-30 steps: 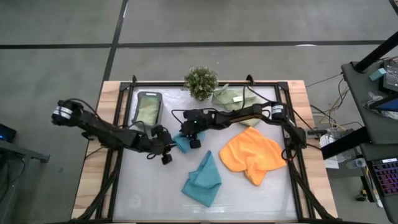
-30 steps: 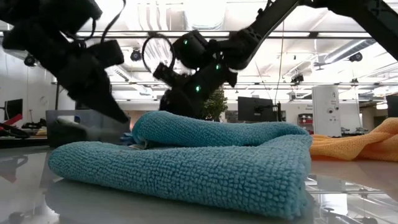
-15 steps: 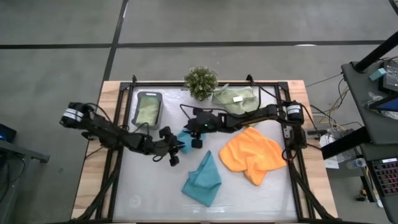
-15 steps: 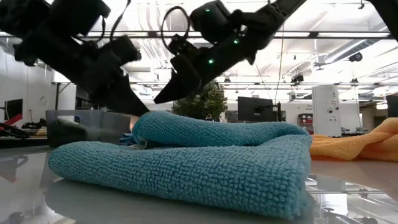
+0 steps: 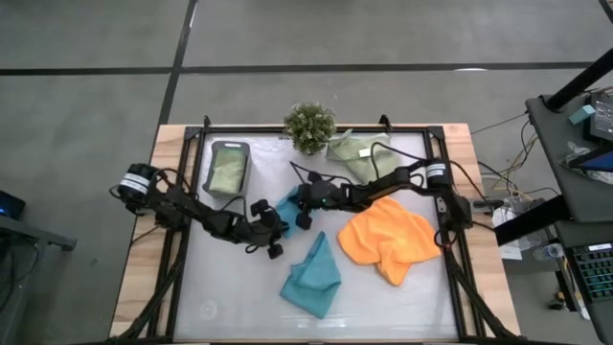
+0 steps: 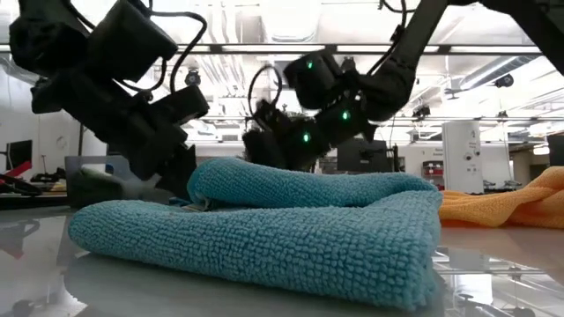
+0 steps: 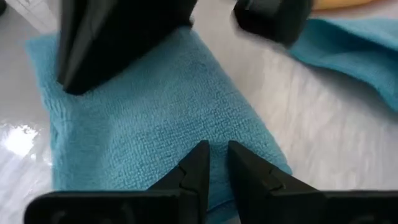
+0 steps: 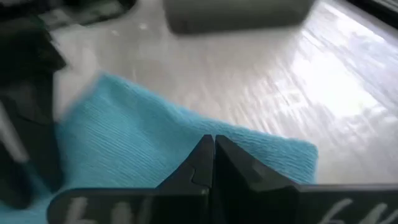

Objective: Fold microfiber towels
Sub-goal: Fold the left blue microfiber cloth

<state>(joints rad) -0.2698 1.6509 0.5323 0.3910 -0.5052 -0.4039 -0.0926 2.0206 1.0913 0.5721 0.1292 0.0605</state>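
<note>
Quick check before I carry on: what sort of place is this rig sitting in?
Probably an open lab or industrial workshop, not a home. The low view shows exposed ceiling ducts and strip lights and a monitor behind the table; the high view shows bare concrete floor and a cabled equipment desk.

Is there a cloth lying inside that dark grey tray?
Yes, in the high view a pale green cloth lies inside the dark grey tray.

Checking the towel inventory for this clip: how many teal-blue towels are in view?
2. One teal towel lies at the table's centre between the left gripper and the right gripper; the other teal towel lies nearer the front edge. None looks hidden.
</note>
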